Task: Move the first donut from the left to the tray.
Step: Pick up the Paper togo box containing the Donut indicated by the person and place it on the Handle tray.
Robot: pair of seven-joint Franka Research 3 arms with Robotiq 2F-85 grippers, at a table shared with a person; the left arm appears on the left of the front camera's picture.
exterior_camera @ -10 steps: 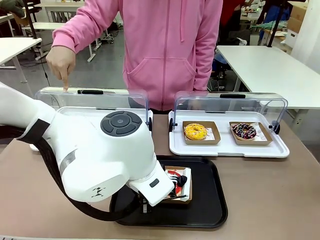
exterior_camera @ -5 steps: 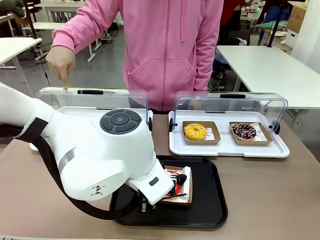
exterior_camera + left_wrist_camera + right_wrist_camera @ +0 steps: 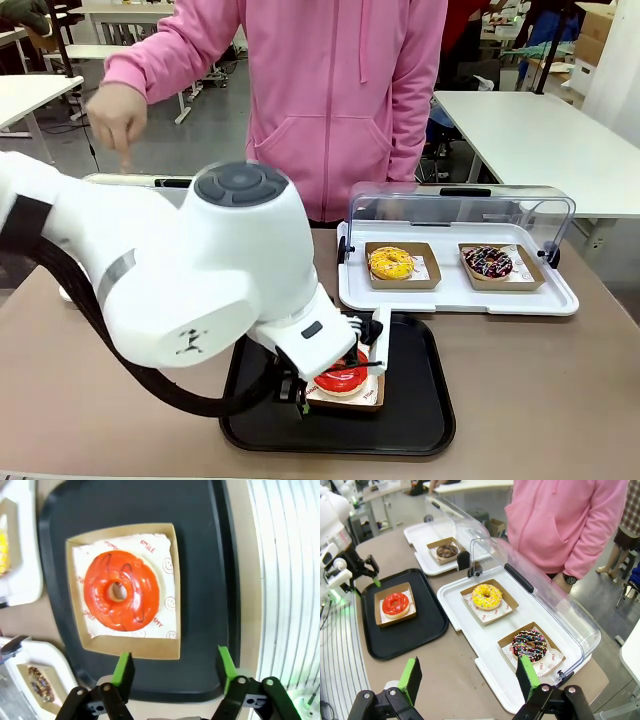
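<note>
The glossy red-glazed ring donut [image 3: 121, 591] sits in its small square brown cardboard holder [image 3: 127, 649], which rests flat on the large black rectangular tray [image 3: 200, 605], just ahead of the left gripper [image 3: 175, 669]. That gripper's green-padded jaws stand spread and empty, clear of the holder's near edge. The donut looks light, soft and sticky-topped, so any hold belongs on the stiff cardboard walls, not the glaze. The right gripper [image 3: 469, 678] hovers wide apart, well away, above the table beside a white tray with clear dome lid [image 3: 470, 645].
</note>
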